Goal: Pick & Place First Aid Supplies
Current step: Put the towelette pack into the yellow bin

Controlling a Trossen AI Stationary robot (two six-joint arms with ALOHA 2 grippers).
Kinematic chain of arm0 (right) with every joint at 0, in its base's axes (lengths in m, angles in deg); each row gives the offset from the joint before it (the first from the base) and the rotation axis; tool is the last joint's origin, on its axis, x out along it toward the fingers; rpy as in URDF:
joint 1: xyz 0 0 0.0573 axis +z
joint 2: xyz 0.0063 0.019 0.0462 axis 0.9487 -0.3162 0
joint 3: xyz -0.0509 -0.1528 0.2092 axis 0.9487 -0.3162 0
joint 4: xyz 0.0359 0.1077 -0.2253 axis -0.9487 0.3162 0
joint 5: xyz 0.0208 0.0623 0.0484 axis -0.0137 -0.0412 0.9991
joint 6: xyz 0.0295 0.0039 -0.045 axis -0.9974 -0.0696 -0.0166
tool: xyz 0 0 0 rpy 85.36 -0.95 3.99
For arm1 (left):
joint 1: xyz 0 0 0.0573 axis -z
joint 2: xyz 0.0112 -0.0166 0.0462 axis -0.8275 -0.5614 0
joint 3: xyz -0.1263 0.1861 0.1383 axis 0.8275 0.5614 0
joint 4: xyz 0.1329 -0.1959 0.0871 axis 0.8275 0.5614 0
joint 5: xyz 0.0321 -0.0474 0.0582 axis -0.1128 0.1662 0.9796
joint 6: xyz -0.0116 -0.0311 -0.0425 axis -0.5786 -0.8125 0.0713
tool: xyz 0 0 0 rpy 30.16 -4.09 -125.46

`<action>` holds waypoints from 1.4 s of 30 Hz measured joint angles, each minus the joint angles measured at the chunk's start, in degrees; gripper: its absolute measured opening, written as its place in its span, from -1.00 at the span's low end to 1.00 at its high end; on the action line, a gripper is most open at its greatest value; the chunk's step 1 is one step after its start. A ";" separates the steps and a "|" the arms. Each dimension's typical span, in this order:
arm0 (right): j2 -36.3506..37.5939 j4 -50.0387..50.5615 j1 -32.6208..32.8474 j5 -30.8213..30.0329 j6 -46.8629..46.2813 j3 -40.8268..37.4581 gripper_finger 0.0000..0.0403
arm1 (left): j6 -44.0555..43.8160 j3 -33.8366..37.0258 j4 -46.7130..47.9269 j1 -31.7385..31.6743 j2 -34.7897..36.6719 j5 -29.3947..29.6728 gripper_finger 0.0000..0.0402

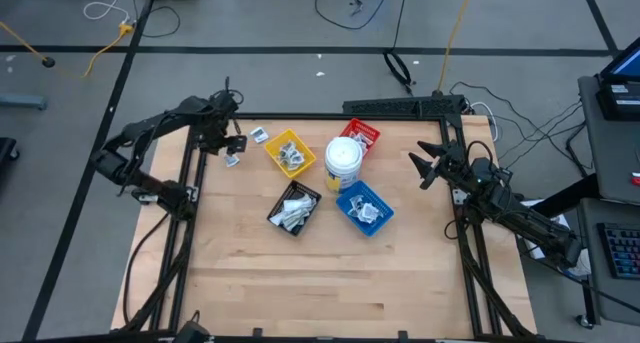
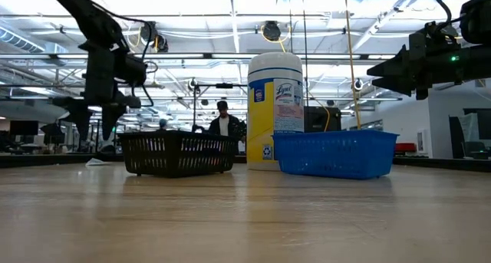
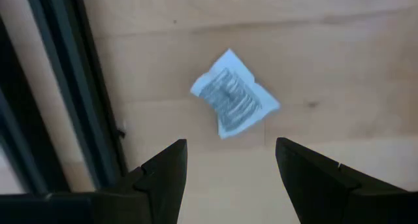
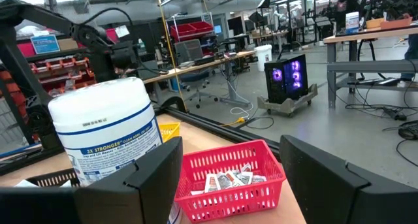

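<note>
The left gripper (image 3: 228,178), fingers spread and empty, hovers directly above a small crumpled white packet with grey print (image 3: 232,96); the right gripper (image 1: 428,163) waits, spread, empty.

Ringed round the tub (image 1: 343,157): four trays (image 1: 290,152), packets (image 1: 293,211) inside; two more packets (image 1: 259,135) left, one beneath left gripper (image 1: 232,141).
</note>
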State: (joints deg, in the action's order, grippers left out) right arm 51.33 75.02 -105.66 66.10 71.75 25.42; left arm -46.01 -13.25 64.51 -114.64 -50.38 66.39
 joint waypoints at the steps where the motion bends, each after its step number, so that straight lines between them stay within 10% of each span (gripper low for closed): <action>1: -0.01 0.00 0.01 0.00 0.01 0.01 0.26 | -0.99 0.74 -0.95 0.05 -0.05 0.17 0.19; 22: 0.00 0.00 0.00 0.00 0.00 0.01 0.26 | -13.17 8.56 -17.52 5.21 -6.06 1.98 0.15; 36: -0.01 0.00 0.00 0.00 0.00 -0.01 0.26 | -8.43 7.78 -15.40 5.75 -4.95 0.85 -0.92; 42: 0.01 0.00 0.02 0.00 0.02 -0.01 0.26 | -6.07 3.39 -8.27 6.13 -2.09 -2.19 -0.88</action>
State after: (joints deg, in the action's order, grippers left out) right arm 51.34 75.02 -105.63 66.10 71.77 25.40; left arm -52.08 -9.86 56.24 -108.51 -52.47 64.20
